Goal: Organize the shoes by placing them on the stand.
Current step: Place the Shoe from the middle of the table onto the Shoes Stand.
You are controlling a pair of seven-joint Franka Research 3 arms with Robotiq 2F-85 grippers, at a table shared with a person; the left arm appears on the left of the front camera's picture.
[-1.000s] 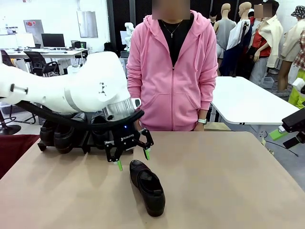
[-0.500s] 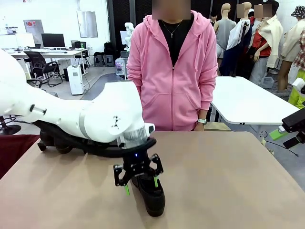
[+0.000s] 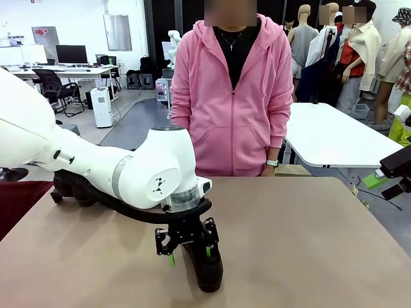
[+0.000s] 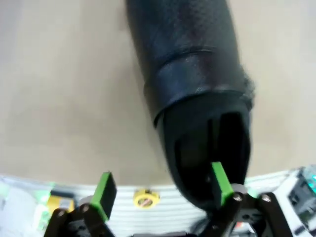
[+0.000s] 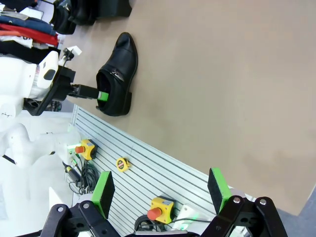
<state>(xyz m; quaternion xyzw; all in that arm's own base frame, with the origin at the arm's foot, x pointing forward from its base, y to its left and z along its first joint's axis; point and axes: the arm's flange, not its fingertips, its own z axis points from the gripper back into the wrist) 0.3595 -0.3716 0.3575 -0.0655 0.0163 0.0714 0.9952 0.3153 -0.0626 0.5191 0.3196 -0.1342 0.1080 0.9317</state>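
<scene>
Left gripper (image 3: 188, 255) is down at the heel end of the shoe (image 3: 204, 264) on the table (image 3: 308, 244), near the front edge, a bit left of centre; jaws wide, straddling the heel side wall: one green pad (image 4: 220, 183) sits inside the shoe opening, the other pad (image 4: 103, 189) is outside over bare table, well clear of the leather; no clamp visible, nothing lifted; shoe flat on its sole, toe pointing away from the near edge in the front view.

Left wrist view: shoe (image 4: 195, 94) runs from the top of the picture down to the right pad, opening nearest the gripper (image 4: 162, 186), strap across the vamp; image is soft, so I can't tell whether the inner pad touches the lining.

Right gripper (image 5: 160, 189) is off the table's edge, jaws fully apart, holding nothing; its camera looks across the table at the shoe (image 5: 117, 76) with the left gripper's green pad (image 5: 102, 95) in the opening.

Stand (image 3: 77, 190) is at the far left of the table, mostly hidden behind the left arm; dark shoes on it, count unclear; person in a pink hoodie (image 3: 232, 96) stands at the far side, hands not on the table.
</scene>
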